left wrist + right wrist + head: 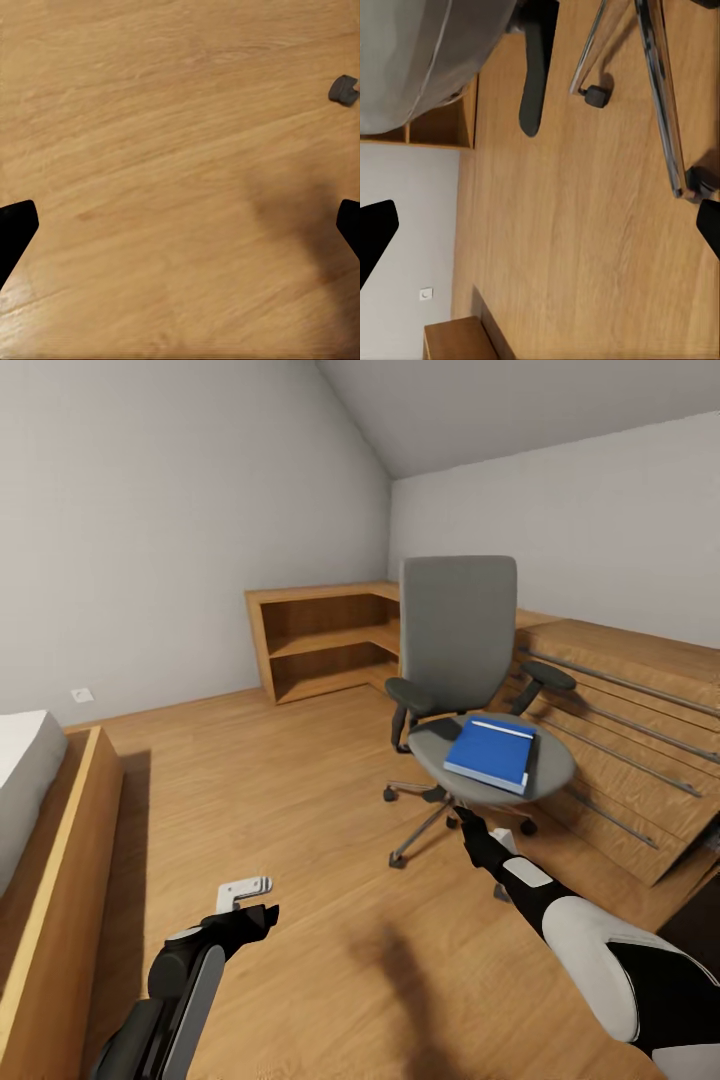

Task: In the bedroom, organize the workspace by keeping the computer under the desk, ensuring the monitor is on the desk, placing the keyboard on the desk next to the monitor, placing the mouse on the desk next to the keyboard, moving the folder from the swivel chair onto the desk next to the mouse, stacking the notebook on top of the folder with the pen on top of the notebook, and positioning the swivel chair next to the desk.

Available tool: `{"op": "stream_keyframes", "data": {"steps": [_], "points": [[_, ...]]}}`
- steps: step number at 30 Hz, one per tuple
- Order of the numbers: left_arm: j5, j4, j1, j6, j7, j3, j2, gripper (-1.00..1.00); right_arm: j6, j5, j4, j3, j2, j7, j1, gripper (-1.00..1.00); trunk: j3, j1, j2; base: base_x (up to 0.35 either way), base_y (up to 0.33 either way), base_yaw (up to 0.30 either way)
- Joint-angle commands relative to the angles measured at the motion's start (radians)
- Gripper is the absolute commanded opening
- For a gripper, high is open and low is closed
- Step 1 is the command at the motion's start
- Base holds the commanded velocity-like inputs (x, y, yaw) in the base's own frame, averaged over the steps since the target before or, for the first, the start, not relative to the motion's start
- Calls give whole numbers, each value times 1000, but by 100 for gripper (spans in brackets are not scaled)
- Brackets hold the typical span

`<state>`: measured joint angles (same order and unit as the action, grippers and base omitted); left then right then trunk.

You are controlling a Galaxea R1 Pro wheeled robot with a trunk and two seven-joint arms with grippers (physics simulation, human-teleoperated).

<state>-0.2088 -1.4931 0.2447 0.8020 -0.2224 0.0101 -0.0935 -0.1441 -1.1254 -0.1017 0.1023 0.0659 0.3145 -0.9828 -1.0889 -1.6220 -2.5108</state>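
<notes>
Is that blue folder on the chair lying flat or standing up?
Flat. The blue folder lies closed on the swivel chair seat, broad cover facing up, apart from the backrest.

Swivel chair (pixel 460 690) carries folder (pixel 491 752)

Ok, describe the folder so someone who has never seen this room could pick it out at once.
Find the grey swivel chair standing on the wooden floor in front of the low wooden shelving. The folder lies flat on its round seat. It is the only bright blue thing there, rectangular with a pale edge.
</notes>
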Motion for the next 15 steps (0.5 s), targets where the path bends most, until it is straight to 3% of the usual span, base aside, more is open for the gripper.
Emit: {"op": "stream_keyframes", "data": {"steps": [1,7,15], "points": [[-11,-1,0,3,-9,1,0,100,-6,-1,0,8,0,3,-1,100,-1,0,0,-89,0,0],[-11,-1,1,3,-9,0,0,100,-5,-1,0,8,0,3,-1,100,-1,0,0,-86,0,0],[-11,-1,0,3,-9,-1,1,100,-4,0,1,7,-1,0,-1,100,-1,0,0,-253,0,0]]}}
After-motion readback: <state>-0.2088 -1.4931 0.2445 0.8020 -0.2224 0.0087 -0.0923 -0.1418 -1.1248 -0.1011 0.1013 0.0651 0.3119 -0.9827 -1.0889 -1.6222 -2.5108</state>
